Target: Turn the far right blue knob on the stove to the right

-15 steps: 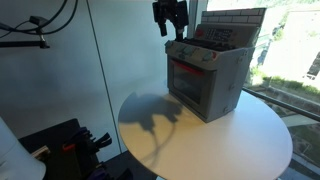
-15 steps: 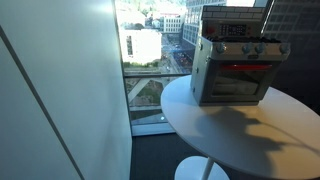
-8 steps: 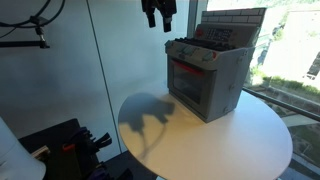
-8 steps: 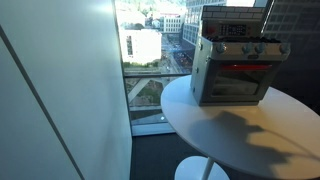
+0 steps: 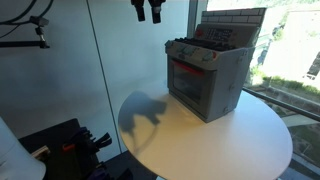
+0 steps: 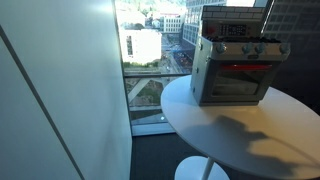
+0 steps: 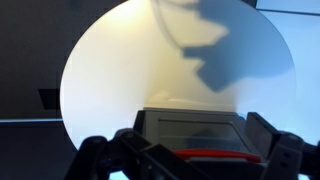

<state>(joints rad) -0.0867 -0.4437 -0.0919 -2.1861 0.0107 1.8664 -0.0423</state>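
The grey toy stove (image 5: 207, 75) stands on the round white table (image 5: 230, 140), with a dark oven window with a red strip along its top and a brick-patterned back panel. It also shows in an exterior view (image 6: 235, 62). A row of small knobs (image 6: 250, 48) runs along its front top edge; their colour is too small to tell. My gripper (image 5: 148, 10) hangs high at the top edge of the picture, up and to the left of the stove and clear of it. It is open and empty. In the wrist view the open jaws (image 7: 198, 138) frame the stove (image 7: 190, 128) far below.
A large window with a city view is behind the stove (image 6: 150, 50). A pale wall panel (image 5: 130, 60) stands behind the gripper. Dark equipment and cables (image 5: 70, 145) sit low beside the table. My arm's shadow lies on the tabletop (image 5: 145, 112).
My gripper has risen and moved left, away from the stove's top, until only its lower part shows. Its shadow on the table has slid left. The stove has not moved.
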